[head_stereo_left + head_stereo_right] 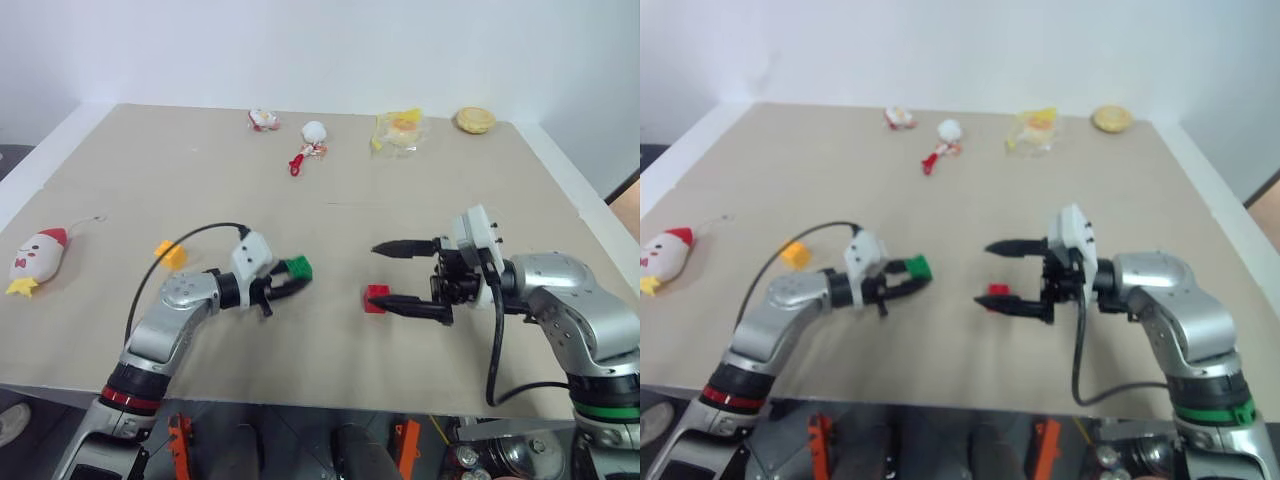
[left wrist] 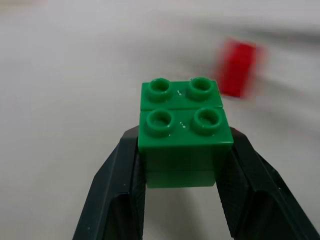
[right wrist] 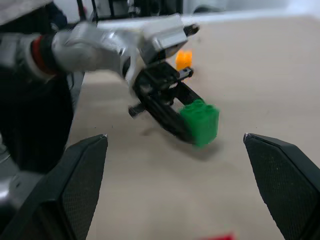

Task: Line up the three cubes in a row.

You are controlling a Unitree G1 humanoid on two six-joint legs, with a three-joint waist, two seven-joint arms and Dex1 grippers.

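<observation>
My left gripper (image 1: 292, 276) is shut on the green cube (image 1: 298, 266), holding it just above the table left of centre. In the left wrist view both black fingers (image 2: 125, 190) clamp the sides of the green cube (image 2: 182, 130), its studs facing up. The red cube (image 1: 376, 298) lies on the table to the right, at the tip of my right gripper's lower finger. That right gripper (image 1: 382, 275) stands wide open, pointing left, with nothing between its fingers. The yellow-orange cube (image 1: 171, 254) rests on the table behind my left arm.
A white plush toy (image 1: 38, 258) with a red tip lies near the table's left edge. Along the far side sit small white-and-red trinkets (image 1: 263, 120), a yellow packet (image 1: 400, 130) and a round yellow thing (image 1: 475, 120).
</observation>
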